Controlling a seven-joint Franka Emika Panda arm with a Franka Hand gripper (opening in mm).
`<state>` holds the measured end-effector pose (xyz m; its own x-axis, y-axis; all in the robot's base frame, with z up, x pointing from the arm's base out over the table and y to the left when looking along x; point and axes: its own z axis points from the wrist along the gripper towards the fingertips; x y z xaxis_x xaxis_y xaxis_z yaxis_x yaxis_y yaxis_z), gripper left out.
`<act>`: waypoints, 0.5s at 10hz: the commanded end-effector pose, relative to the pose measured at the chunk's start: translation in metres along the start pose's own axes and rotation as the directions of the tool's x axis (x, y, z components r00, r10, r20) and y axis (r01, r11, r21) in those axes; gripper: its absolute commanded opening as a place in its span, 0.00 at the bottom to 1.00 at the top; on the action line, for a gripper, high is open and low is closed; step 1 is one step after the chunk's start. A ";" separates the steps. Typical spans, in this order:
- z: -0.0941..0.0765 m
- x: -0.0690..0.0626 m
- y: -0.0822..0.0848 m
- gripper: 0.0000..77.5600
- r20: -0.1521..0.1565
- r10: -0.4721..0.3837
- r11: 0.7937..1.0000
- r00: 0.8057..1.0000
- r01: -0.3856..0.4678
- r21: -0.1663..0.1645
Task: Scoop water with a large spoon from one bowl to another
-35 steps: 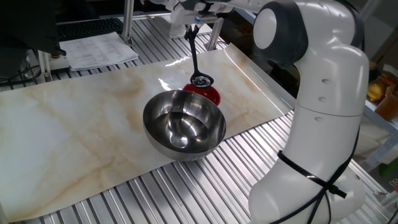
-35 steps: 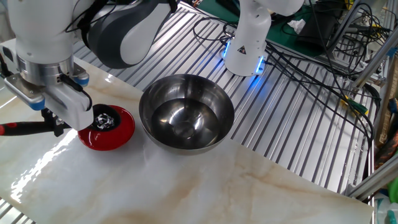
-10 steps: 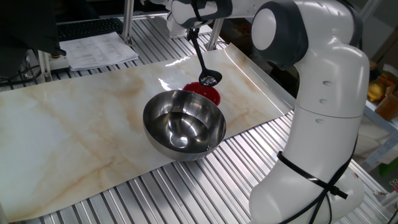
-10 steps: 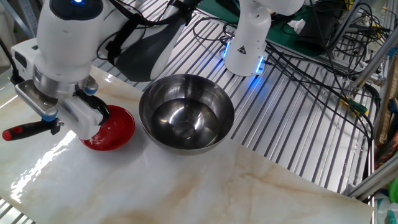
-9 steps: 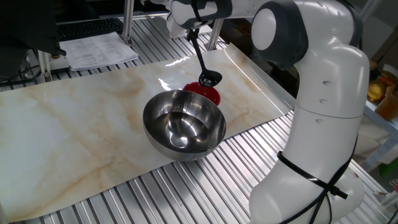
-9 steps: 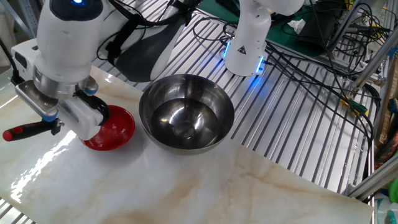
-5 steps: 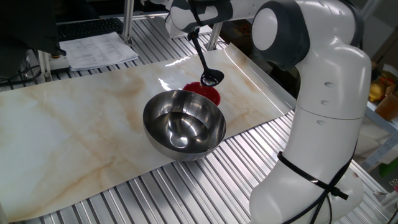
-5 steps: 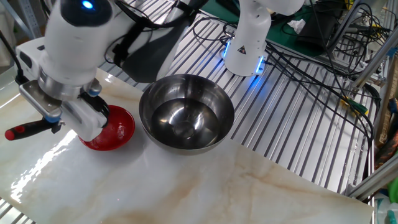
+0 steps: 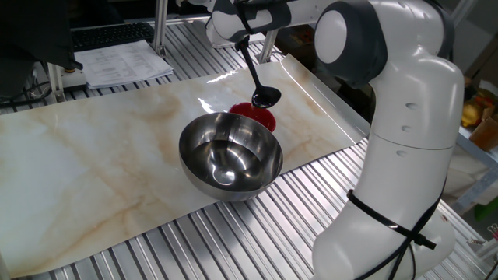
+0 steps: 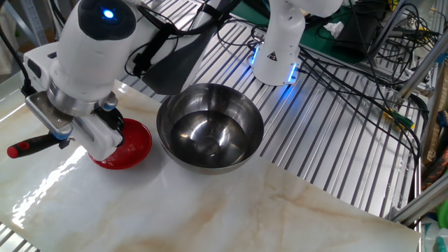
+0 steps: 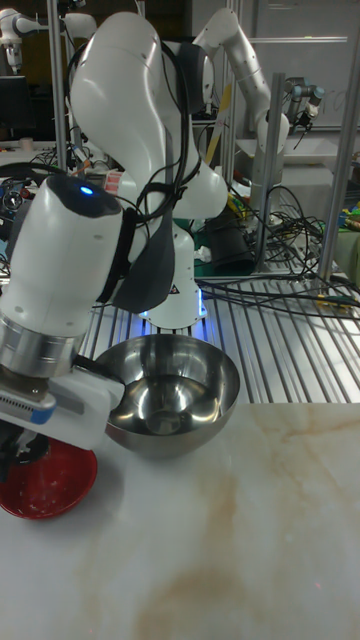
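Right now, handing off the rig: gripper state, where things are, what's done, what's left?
Gripper: shut on the black ladle, holding it around the middle of the handle, whose red end sticks out behind.
Ladle scoop: hanging above the small red bowl, not in it. Can't tell if the scoop holds water.
Red bowl: on the marble board beside the large steel mixing bowl.
Steel bowl: water at the bottom.
Done: ladle is in hand and over the red bowl.
Left: confirm the pour into the red bowl; probably go back to the steel bowl for more.
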<state>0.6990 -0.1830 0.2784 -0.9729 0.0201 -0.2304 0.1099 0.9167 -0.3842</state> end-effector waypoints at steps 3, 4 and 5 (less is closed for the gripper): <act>-0.002 -0.001 -0.001 0.02 -0.002 0.003 0.999 1.000 -0.002 0.040; -0.002 -0.001 0.000 0.02 -0.010 0.014 0.998 1.000 -0.013 0.055; -0.002 0.000 0.000 0.02 -0.018 0.022 0.998 1.000 -0.021 0.067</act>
<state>0.6984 -0.1824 0.2770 -0.9737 0.0190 -0.2270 0.1124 0.9069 -0.4062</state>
